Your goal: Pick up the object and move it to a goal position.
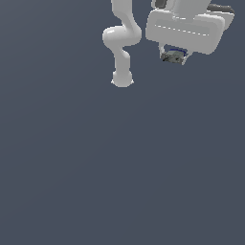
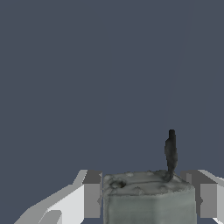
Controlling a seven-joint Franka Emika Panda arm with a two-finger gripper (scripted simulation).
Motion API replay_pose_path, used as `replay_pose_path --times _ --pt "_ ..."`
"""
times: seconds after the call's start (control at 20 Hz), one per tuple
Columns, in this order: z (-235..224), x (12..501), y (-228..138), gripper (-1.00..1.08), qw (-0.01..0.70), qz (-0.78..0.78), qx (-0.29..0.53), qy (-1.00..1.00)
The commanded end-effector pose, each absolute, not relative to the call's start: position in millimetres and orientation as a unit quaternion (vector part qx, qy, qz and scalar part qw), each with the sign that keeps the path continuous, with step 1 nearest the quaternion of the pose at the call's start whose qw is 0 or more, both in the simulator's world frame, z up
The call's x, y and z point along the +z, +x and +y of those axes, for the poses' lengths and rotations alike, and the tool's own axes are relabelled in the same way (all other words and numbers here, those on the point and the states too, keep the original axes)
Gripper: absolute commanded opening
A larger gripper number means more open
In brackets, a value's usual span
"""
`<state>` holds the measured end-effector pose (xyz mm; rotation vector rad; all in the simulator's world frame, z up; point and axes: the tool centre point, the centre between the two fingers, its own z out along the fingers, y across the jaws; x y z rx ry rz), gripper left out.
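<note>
Wrist view: block (image 2: 148, 199) pinched between fingers (image 2: 91, 197), jaws pressed on both sides, thin dark stem upright on top. Exterior view: gripper (image 1: 173, 58) raised near arm. Goal unseen; you carry steadily, keep squeeze.

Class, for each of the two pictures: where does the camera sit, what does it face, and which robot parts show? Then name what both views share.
Exterior view: off the arm, facing the plain grey floor; shows the white arm and white gripper.
Wrist view: on the wrist, looking along the fingers past the gripper.
Shared: the small grey mottled block, held between the fingers.
</note>
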<state>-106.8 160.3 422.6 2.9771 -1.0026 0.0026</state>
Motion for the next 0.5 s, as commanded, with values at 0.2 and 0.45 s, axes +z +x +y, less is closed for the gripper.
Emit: replay_pose_path --times 0.2,0.45 --pt "168.3 458.8 -110.8 -1.00 0.000 -0.319 0.000 0.948" --pt "171.3 471.1 -111.5 -1.00 0.000 -0.319 0.000 0.948"
